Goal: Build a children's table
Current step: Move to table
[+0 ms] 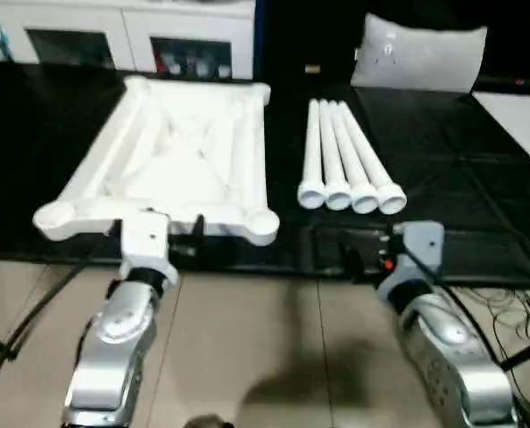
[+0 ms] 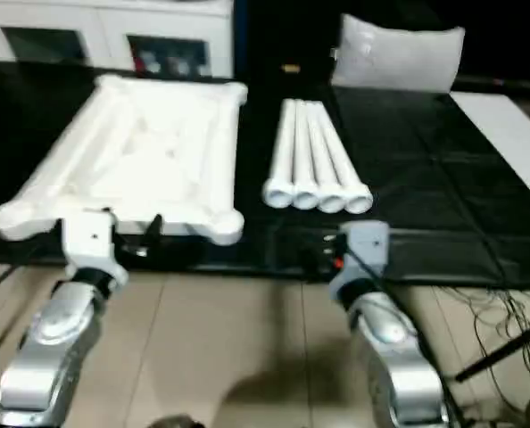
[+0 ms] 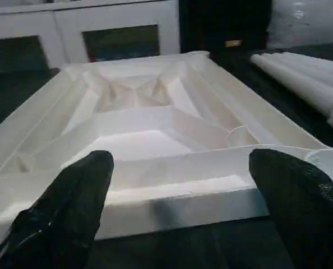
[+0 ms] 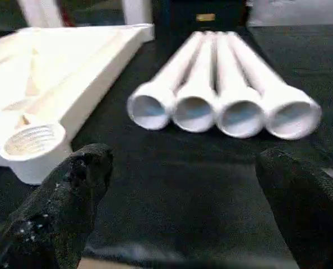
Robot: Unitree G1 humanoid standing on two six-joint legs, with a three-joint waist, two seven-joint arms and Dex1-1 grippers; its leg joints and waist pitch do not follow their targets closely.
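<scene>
White plastic square tabletop [image 1: 171, 165] lies ribbed underside up on the black table [image 1: 443, 178], four white tapered tubular legs [image 1: 345, 160] side by side just beside it. Nothing is assembled yet, I judge; next, the right pincer [image 4: 183, 196], spread wide and empty, must take a leg. The left pincer [image 3: 180, 196], also wide, faces the top's near edge. The right wrist view reveals a threaded corner socket [image 4: 32, 140]

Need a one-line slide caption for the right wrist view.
Right gripper open before four white legs lying side by side, open ends facing it, beside the upturned tabletop's threaded corner socket.
</scene>
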